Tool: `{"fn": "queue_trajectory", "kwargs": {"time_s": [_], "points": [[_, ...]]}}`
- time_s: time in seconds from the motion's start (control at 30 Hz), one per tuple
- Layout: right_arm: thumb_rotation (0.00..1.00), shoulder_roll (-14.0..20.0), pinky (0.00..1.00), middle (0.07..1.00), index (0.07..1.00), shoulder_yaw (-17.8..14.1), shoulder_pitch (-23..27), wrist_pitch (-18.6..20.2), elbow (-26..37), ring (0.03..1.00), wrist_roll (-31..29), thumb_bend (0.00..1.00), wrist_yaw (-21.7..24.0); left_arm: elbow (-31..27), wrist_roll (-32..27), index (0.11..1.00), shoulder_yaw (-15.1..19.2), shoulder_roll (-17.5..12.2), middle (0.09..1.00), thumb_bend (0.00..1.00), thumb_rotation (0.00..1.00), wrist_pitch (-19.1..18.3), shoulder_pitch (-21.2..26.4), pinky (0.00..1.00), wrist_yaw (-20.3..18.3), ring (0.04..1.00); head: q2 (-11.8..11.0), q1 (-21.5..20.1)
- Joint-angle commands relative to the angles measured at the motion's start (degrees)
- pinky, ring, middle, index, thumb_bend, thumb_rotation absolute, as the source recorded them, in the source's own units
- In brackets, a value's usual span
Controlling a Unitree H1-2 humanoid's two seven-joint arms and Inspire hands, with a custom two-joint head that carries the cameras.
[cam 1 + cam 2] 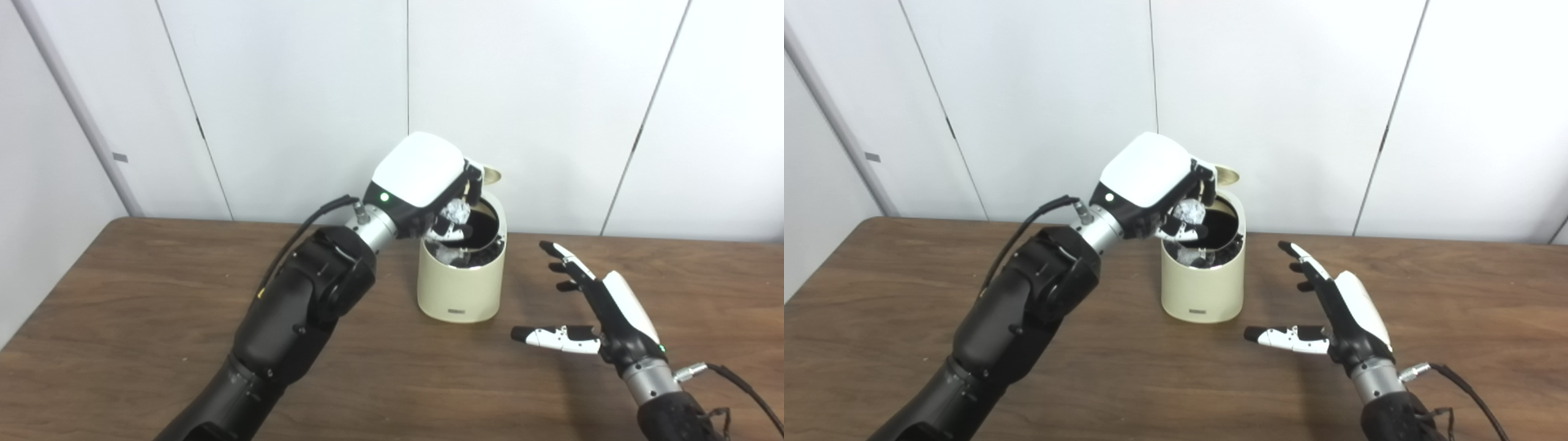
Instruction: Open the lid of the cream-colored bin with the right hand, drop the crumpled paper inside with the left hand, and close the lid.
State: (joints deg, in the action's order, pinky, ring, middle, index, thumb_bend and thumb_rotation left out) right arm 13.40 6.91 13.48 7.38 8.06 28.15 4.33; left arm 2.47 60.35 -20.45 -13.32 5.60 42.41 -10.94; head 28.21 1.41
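Observation:
The cream-colored bin stands on the brown table, its lid swung up at the back, the dark inside showing. My left hand hangs over the bin's mouth, fingers curled around the crumpled paper, which sits just above the rim. The crumpled paper is reflected in the bin's shiny surface. My right hand is open and empty, fingers spread, to the right of the bin and apart from it. In the right eye view the bin, left hand and right hand show the same.
The wooden table reaches to white wall panels just behind the bin. A cable runs from my right wrist at the lower right.

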Motion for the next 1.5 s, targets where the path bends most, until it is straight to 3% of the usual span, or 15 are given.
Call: {"fn": "queue_trajectory", "kwargs": {"time_s": [0.0, 0.27, 0.4, 0.53, 0.7, 0.9, 0.93, 1.0, 1.47], "points": [[0.39, 0.0, 0.75, 0.919, 0.913, -0.6, 1.3, -1.3, 2.5, 0.869, -0.4, 0.79, -0.9, 1.3, -0.1, 0.483, 0.3, 0.2, 0.471, 0.53, 0.0, 0.8, 3.4, 0.22, 4.4, 0.29, 0.0, 0.0], [0.39, 0.1, 0.76, 0.922, 0.918, -0.8, 0.8, -1.6, 2.3, 0.868, -0.7, 0.8, -1.2, 8.8, 6.0, 0.485, -3.8, -0.7, 0.473, 0.53, 0.0, 2.3, 4.9, 0.22, 13.8, 0.337, 0.3, -0.4], [0.4, 0.2, 0.77, 0.922, 0.915, -0.8, 0.7, -1.3, 2.5, 0.87, -0.2, 0.8, -1.3, 12.8, 7.7, 0.516, -5.5, -0.7, 0.41, 0.52, 0.0, 2.5, 5.7, 0.2, 19.2, 0.338, 0.4, -0.5], [0.39, 0.3, 0.78, 0.92, 0.91, -1.0, 0.8, -1.8, 2.2, 0.869, -0.4, 0.8, -1.5, 15.4, 8.5, 0.518, -6.6, -0.6, 0.41, 0.52, 0.0, 1.6, 6.3, 0.18, 22.2, 0.334, 0.4, -0.5], [0.41, 0.3, 0.78, 0.918, 0.912, -0.9, 0.7, -1.7, 2.2, 0.873, 0.0, 0.8, -1.5, 16.5, 7.4, 0.521, -6.6, -0.1, 0.429, 0.52, 0.0, 1.0, 6.3, 0.2, 22.5, 0.358, 0.4, -0.6], [0.42, 0.2, 0.77, 0.917, 0.914, -0.9, 0.8, -1.4, 2.2, 0.864, 0.3, 0.81, -1.5, 15.7, 7.0, 0.528, -6.7, -0.1, 0.476, 0.52, 0.0, -0.1, 6.1, 0.28, 20.8, 0.462, 0.6, -0.5], [0.42, 0.2, 0.77, 0.917, 0.915, -0.8, 0.8, -1.4, 2.3, 0.864, 0.4, 0.81, -1.5, 15.4, 7.0, 0.586, -6.7, -0.2, 0.53, 0.69, 0.09, -0.2, 6.1, 0.3, 20.5, 0.478, 0.6, -0.4], [0.42, 0.2, 0.77, 0.917, 0.915, -0.9, 0.8, -1.5, 2.2, 0.865, 0.4, 0.8, -1.4, 14.6, 6.8, 0.636, -6.6, -0.3, 0.578, 0.83, 0.19, -0.4, 6.0, 0.32, 19.9, 0.498, 0.6, -0.4], [0.41, 0.2, 0.76, 0.916, 0.914, -0.8, 1.0, -1.3, 2.2, 0.869, -0.2, 0.81, -1.1, 10.7, 4.9, 0.67, -5.4, -0.5, 0.611, 0.93, 0.33, -1.7, 4.8, 0.37, 16.2, 0.53, 0.7, -0.1]]}}
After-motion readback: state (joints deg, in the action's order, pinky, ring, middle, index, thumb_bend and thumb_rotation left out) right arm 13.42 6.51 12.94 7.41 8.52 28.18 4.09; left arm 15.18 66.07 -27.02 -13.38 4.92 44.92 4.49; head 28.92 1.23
